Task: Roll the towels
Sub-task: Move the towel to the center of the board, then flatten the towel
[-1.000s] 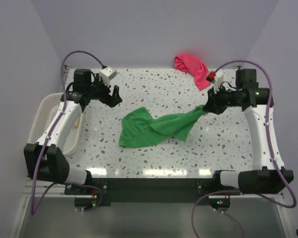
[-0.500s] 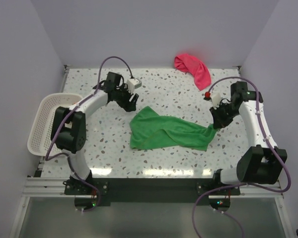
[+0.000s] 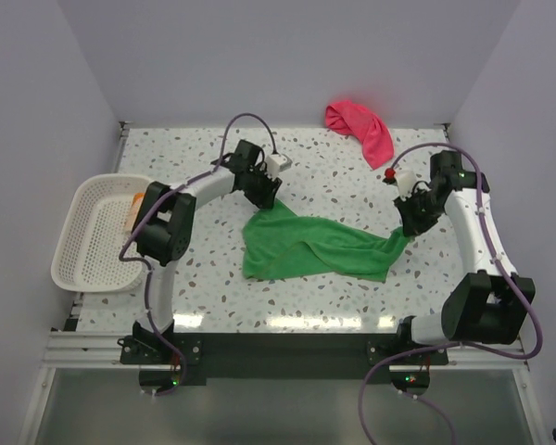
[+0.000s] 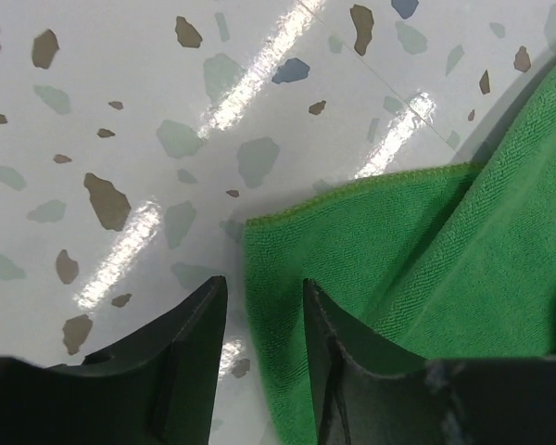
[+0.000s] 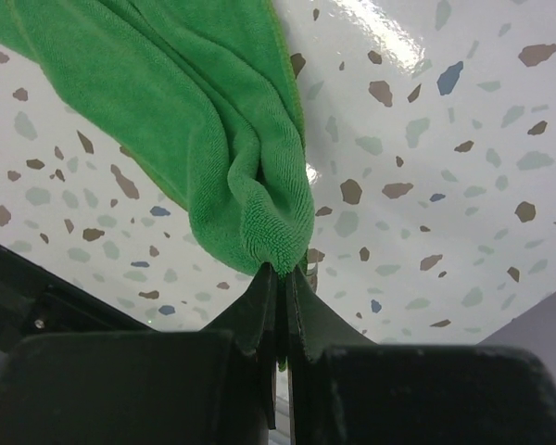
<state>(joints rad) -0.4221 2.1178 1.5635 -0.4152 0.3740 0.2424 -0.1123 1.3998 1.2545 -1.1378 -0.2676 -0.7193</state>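
The green towel (image 3: 306,247) lies crumpled across the middle of the table. My right gripper (image 3: 408,229) is shut on its right corner, and the wrist view shows the cloth (image 5: 218,139) bunched and pinched between the jaws. My left gripper (image 3: 267,199) is open just above the towel's far left corner (image 4: 352,241), with the edge lying between the two fingers. The pink-red towel (image 3: 360,128) lies crumpled at the far right of the table. A bit of pale peach-orange cloth (image 3: 131,212) shows inside the basket.
A white mesh basket (image 3: 79,243) hangs over the table's left edge. Purple walls close in the table at the back and sides. Both arms' cables loop above the table.
My left gripper has swung right from the far left of the table to the green towel's far corner. My right gripper pulled the towel's corner down and right, then slowed.
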